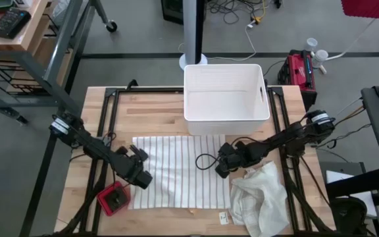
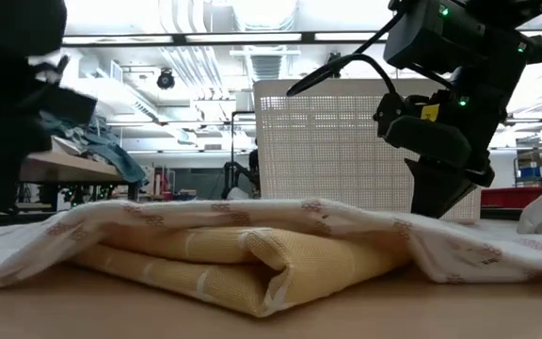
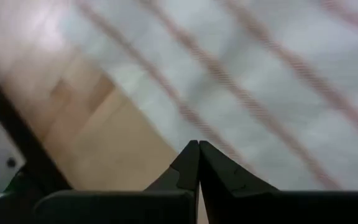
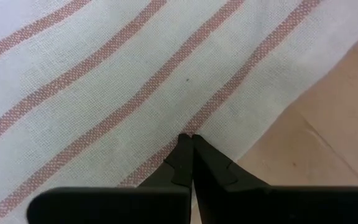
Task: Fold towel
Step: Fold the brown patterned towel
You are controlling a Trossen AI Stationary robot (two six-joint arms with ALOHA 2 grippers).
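A white towel with thin red stripes (image 1: 176,170) lies spread flat on the wooden table. My left gripper (image 1: 142,176) is shut and stands over the towel's left edge; in its wrist view the shut tips (image 3: 198,144) point at the towel (image 3: 260,74) where it borders bare wood. My right gripper (image 1: 221,170) is shut over the towel's right edge; its tips (image 4: 188,138) point down at a red stripe of the towel (image 4: 104,93), just inside the edge. In the low view the right arm (image 2: 440,122) comes down behind the cloth. My left gripper points steeply down at the towel's left edge (image 3: 166,134); I cannot tell whether its shut tips touch the cloth. My right gripper points steeply down at the towel just inside its right edge (image 4: 216,118); no cloth shows between its shut fingers, and I cannot tell whether the tips touch.
A white basket (image 1: 226,99) stands at the table's far edge behind the towel. A crumpled white cloth (image 1: 262,197) lies at the near right, a red object (image 1: 114,199) at the near left. In the low view a folded yellow cloth (image 2: 243,259) lies under striped cloth.
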